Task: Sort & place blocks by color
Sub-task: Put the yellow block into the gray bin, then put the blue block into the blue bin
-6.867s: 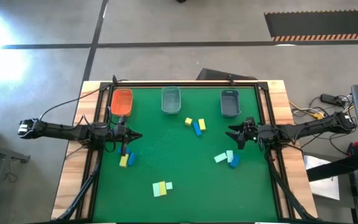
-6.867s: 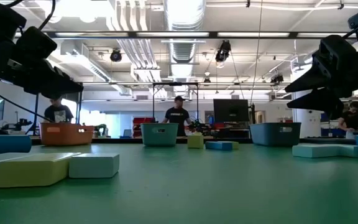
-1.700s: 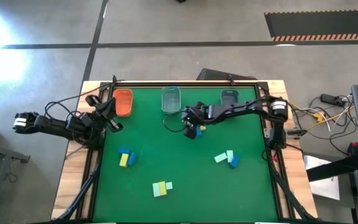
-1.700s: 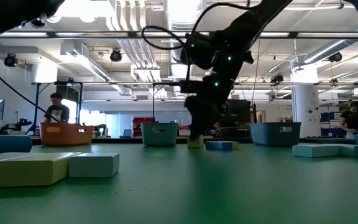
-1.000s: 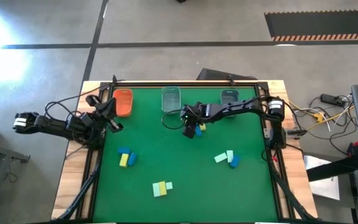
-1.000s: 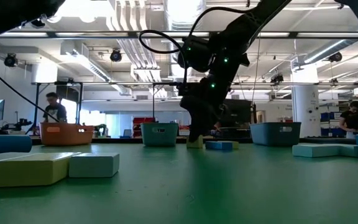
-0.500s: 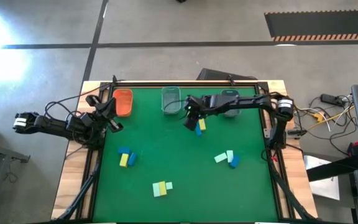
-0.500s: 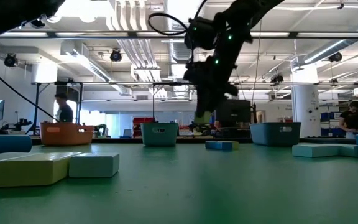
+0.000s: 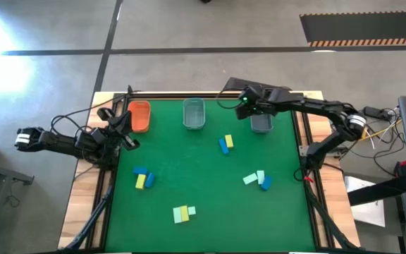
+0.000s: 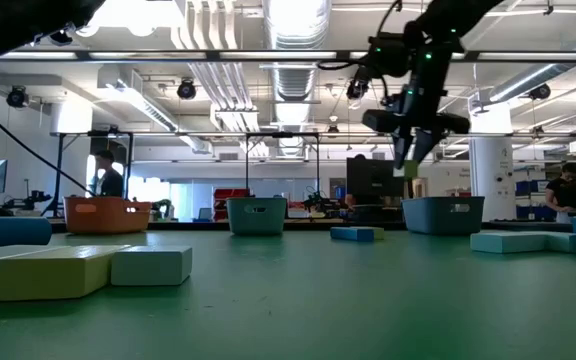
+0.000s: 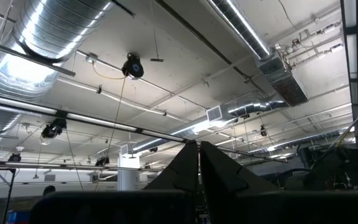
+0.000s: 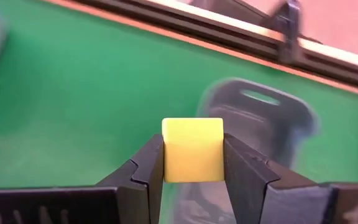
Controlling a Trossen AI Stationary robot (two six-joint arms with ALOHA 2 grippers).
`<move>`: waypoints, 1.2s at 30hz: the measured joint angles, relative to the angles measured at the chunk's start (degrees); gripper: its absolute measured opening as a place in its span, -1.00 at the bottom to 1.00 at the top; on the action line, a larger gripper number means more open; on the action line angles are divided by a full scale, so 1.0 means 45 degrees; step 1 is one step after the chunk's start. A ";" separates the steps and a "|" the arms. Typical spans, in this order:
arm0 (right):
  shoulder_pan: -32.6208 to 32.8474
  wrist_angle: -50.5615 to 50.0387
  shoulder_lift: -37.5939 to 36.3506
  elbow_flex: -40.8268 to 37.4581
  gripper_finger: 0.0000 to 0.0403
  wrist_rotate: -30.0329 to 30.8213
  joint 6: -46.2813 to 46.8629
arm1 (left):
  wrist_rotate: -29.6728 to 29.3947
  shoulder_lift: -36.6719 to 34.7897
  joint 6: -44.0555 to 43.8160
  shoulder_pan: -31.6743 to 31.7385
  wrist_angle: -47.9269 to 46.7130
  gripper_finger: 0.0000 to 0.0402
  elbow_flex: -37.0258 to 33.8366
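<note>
High view: the left gripper point(image 9: 127, 140) waits at the bench's left edge beside the small orange plastic bin point(image 9: 139, 116), its jaws clenched together in the left wrist view. The right gripper point(image 9: 244, 107) has left the middle of the bench, where only the blue rectangular block point(image 9: 224, 146) and a yellow one remain, and now hangs over the far edge above the small grey plastic bin point(image 9: 261, 118), jaws grasping the yellow cube block point(image 12: 192, 150). Release into this bin looks imminent.

High view straight down, low view level across table, both showing grey bin point(image 9: 261, 117), wrist views close.
</note>
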 joint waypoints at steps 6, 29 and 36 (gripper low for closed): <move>-0.0573 0.0324 -0.1057 -0.1945 -0.42 0.0658 0.1320 | 0.0000 -0.0004 0.0000 0.0000 0.0000 -0.99 0.0000; -0.0734 0.3383 0.0432 -0.3248 -0.06 0.0941 0.1560 | 0.0000 -0.0029 0.0005 0.0000 0.0076 -0.99 0.0034; -0.0717 0.3265 -0.0254 -0.3248 -0.08 0.0893 0.1441 | 0.0000 -0.0029 0.0005 -0.0004 0.0021 -0.99 0.0001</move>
